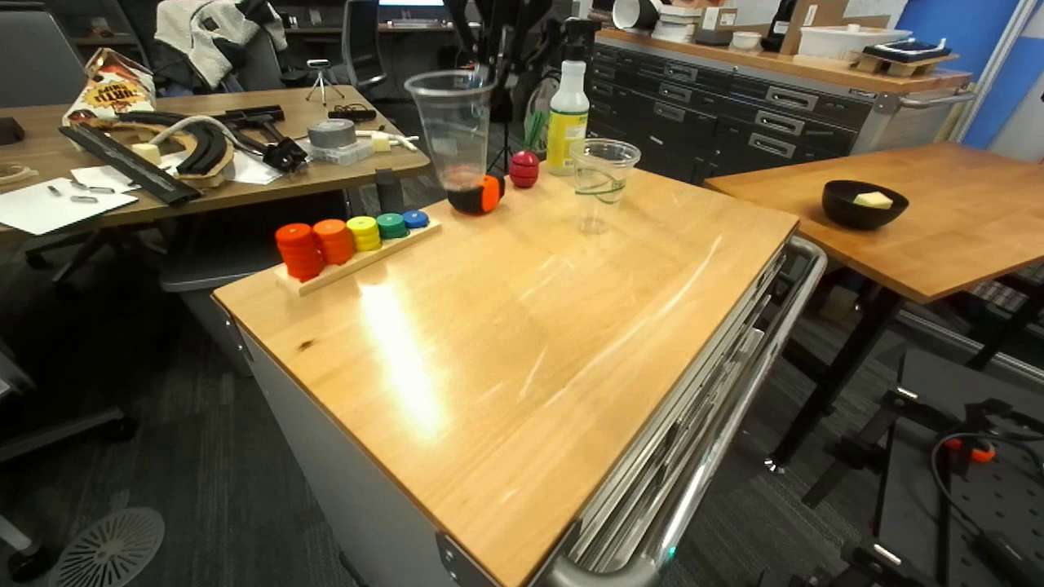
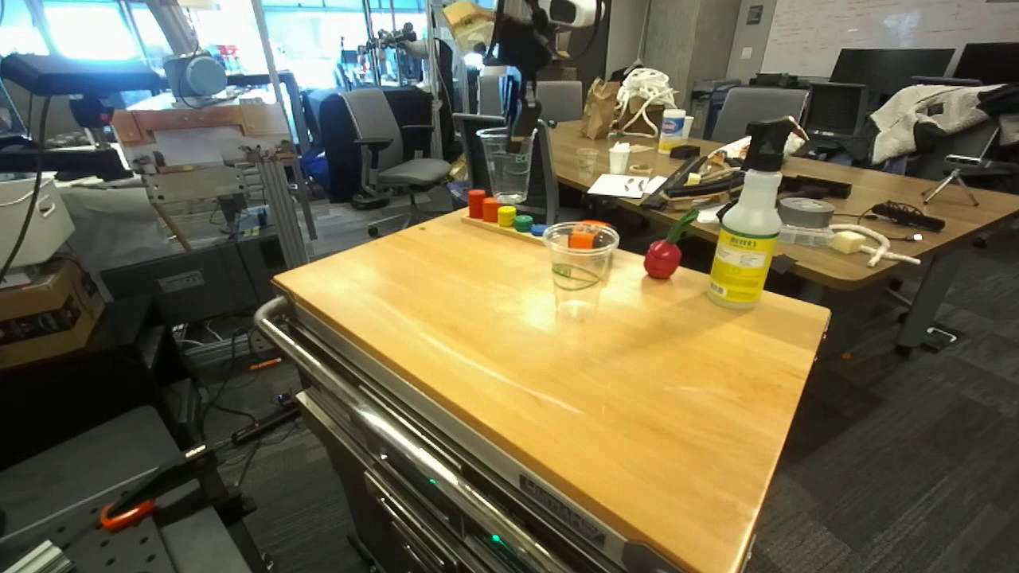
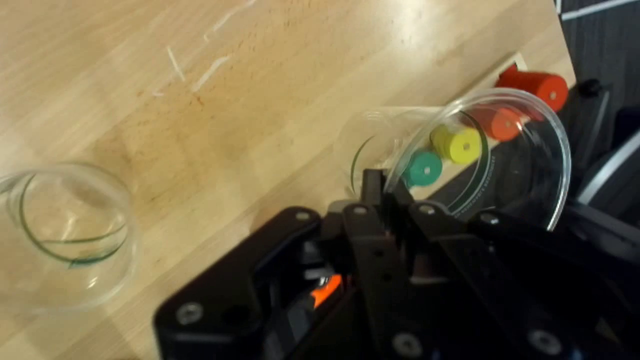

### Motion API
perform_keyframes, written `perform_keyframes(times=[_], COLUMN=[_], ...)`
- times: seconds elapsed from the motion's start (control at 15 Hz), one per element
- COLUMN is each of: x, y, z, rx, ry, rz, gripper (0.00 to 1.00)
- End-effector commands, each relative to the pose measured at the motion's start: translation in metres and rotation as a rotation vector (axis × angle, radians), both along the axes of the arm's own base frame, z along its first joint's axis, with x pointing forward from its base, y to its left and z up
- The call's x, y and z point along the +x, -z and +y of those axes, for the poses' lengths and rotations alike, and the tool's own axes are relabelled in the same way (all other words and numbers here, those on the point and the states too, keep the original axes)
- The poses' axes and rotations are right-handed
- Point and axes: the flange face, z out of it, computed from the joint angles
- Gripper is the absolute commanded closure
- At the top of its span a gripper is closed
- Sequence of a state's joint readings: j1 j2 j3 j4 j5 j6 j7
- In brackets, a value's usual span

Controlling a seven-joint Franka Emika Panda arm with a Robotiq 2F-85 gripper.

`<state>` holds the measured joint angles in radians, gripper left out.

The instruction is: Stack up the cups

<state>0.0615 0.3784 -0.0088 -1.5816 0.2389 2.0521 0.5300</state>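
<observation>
A clear, colourless plastic tumbler with a green printed band [image 1: 604, 183] stands upright on the pale wooden surface [image 1: 522, 326]; this standing cup is the landmark. A second clear, tapered plastic tumbler [image 1: 453, 122] is well apart from the standing cup and higher than it, rim up and roughly upright. The black fingers [image 3: 371, 186] of the gripper [image 3: 385, 189] are clamped on its rim, the thin wall pinched between them. Whether either tumbler has another nested in it, I cannot tell.

The step in hand looks to be the carry before nesting. The next move calls for bringing the held cup across until it is straight over the standing cup, centring its base on the mouth, lowering slowly and letting go once seated. Gripped at one spot, it may tip if its base catches the standing cup's lip.

The wrist view shows the hold on the rim, which neither exterior view makes out clearly. It says little of height; in an exterior view the held cup [image 2: 509, 167] has its base above the surface's far edge. A white spray bottle with a yellow label [image 2: 746, 239], apart from the standing cup, shows in both exterior views but not in the wrist view.
</observation>
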Motion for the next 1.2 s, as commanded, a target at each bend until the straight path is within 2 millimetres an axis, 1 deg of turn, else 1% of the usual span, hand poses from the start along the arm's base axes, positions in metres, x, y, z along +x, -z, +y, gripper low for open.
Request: perform_keyframes(times=[0.0,0.13,0.2,0.27,0.33,0.47,0.53,0.73,0.87,1.0,1.13], x=[-0.032,-0.054,-0.063,-0.076,-0.083,-0.102,-0.107,-0.121,-0.125,-0.127,-0.129], y=[-0.075,-0.107,-0.114,-0.120,-0.123,-0.122,-0.117,-0.093,-0.070,-0.047,-0.028], z=[-0.057,-0.090,-0.101,-0.111,-0.118,-0.126,-0.126,-0.125,-0.128,-0.137,-0.144], rx=[0.047,0.038,0.021,0.012,0.006,0.007,0.009,0.014,-0.003,-0.080,-0.101], ry=[0.164,0.245,0.274,0.298,0.318,0.332,0.334,0.335,0.345,0.344,0.360], rz=[-0.105,-0.138,-0.134,-0.124,-0.122,-0.105,-0.090,-0.038,-0.011,-0.034,-0.036], gripper=[0.99,0.99,0.99,0.99,0.99,0.99,0.99,0.99,0.99,0.99,0.99])
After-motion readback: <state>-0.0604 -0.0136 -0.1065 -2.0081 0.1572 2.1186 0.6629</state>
